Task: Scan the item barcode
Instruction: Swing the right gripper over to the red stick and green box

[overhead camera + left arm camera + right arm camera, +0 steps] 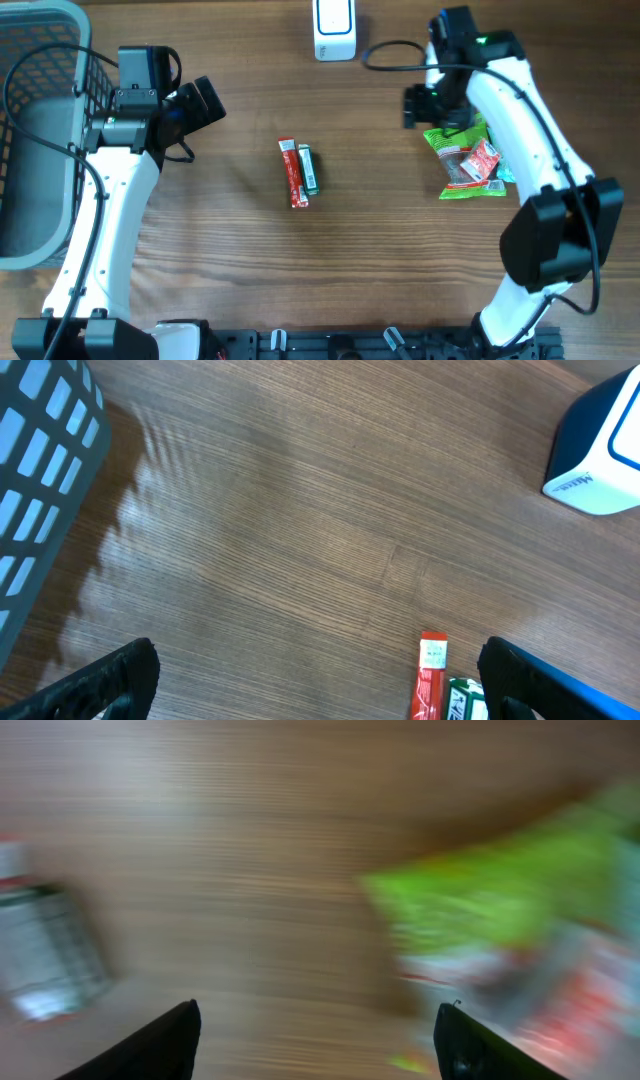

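A red stick packet point(292, 173) and a small green packet point(309, 170) lie side by side at the table's middle. Their top ends show in the left wrist view, the red stick packet point(432, 678) beside the green packet point(462, 700). My left gripper point(205, 100) point(320, 682) hangs open to their left with nothing between its fingers. The white barcode scanner point(334, 30) point(598, 452) stands at the back edge. My right gripper point(418, 105) point(318, 1042) is open and empty, just left of a pile of green and red snack packets point(472, 160) point(500, 900). The right wrist view is blurred.
A grey mesh basket point(28, 120) point(40, 470) fills the left side, close behind my left arm. The right arm's black cable point(392, 52) loops toward the scanner. A blurred pale object point(45, 965) sits at the left of the right wrist view.
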### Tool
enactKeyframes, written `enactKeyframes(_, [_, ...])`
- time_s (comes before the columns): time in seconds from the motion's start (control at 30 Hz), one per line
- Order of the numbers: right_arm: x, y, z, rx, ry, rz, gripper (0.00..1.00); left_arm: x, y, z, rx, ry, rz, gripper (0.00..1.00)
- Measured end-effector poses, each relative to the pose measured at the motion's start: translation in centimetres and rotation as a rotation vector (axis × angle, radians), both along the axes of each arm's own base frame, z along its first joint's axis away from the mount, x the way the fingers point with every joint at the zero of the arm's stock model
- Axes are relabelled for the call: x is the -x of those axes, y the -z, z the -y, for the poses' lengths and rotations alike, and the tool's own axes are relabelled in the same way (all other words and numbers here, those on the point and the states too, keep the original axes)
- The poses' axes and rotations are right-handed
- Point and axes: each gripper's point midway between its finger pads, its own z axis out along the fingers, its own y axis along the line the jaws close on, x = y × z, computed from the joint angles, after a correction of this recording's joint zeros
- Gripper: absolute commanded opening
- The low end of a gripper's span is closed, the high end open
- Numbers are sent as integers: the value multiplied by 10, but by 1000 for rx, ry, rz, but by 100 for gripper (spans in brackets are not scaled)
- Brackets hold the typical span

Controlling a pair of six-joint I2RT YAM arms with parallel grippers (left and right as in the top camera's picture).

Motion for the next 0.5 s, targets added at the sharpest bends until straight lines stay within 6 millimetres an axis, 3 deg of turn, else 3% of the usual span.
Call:
enactKeyframes(0.1, [0,-12,-63,-125,-123,70,74,0,0,0,0,0,0,100])
enactKeyframes(0.27, [15,-10,-144,-182,-235,154,77,0,0,0,0,0,0,100])
enactKeyframes(0.4, [22,14,-173,-108,-253,209,79,0,0,0,0,0,0,100])
enactKeyframes(0.5, [21,40,-180,-38,-249,237,79,0,0,0,0,0,0,100])
